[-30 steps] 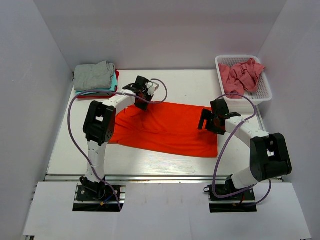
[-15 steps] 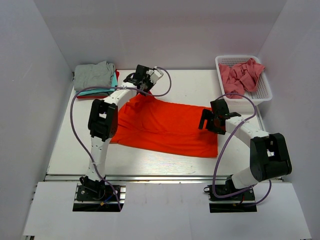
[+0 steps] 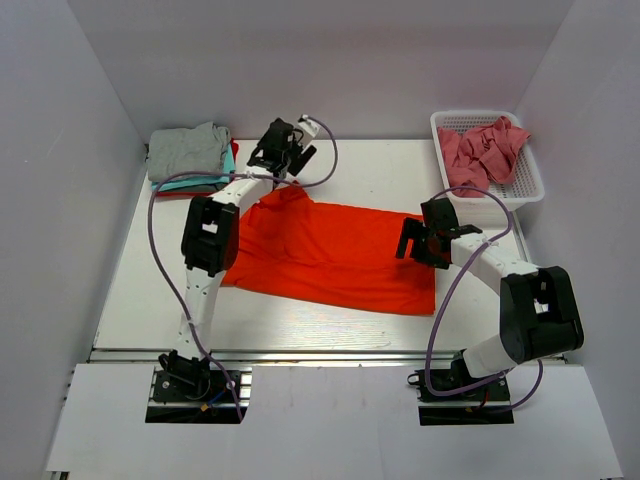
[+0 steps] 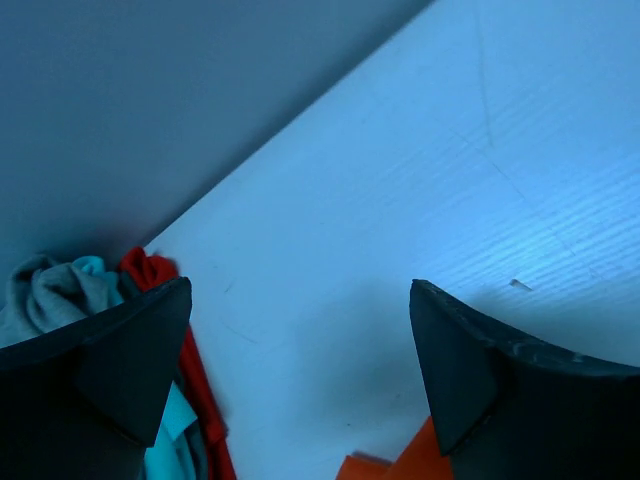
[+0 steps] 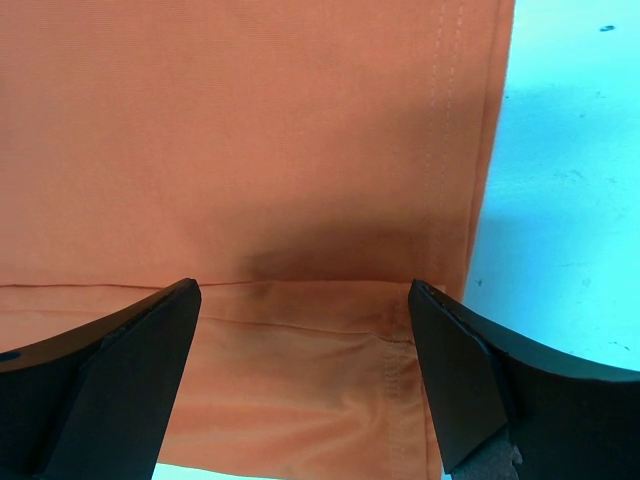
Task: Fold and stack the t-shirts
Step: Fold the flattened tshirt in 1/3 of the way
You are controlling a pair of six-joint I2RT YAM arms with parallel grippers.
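Note:
The bright orange-red t-shirt (image 3: 330, 255) lies spread on the white table (image 3: 370, 170), its far-left corner drawn up toward the back. My left gripper (image 3: 272, 158) hovers open just beyond that corner; in the left wrist view its fingers (image 4: 300, 290) frame bare table, with only the shirt's tip (image 4: 400, 465) at the bottom edge. My right gripper (image 3: 408, 240) stands open over the shirt's right end; the right wrist view shows a folded hem (image 5: 300, 380) between the open fingers (image 5: 305, 290), nothing gripped.
A stack of folded t-shirts sits at the back left: grey (image 3: 188, 150) on top, teal (image 4: 175, 440) and red (image 4: 195, 380) below. A white mesh basket (image 3: 530, 185) at the back right holds a crumpled dusty pink shirt (image 3: 485, 148). Walls enclose three sides.
My left gripper carried the shirt's far-left corner toward the back, then opened and let it go. The right arm has not moved.

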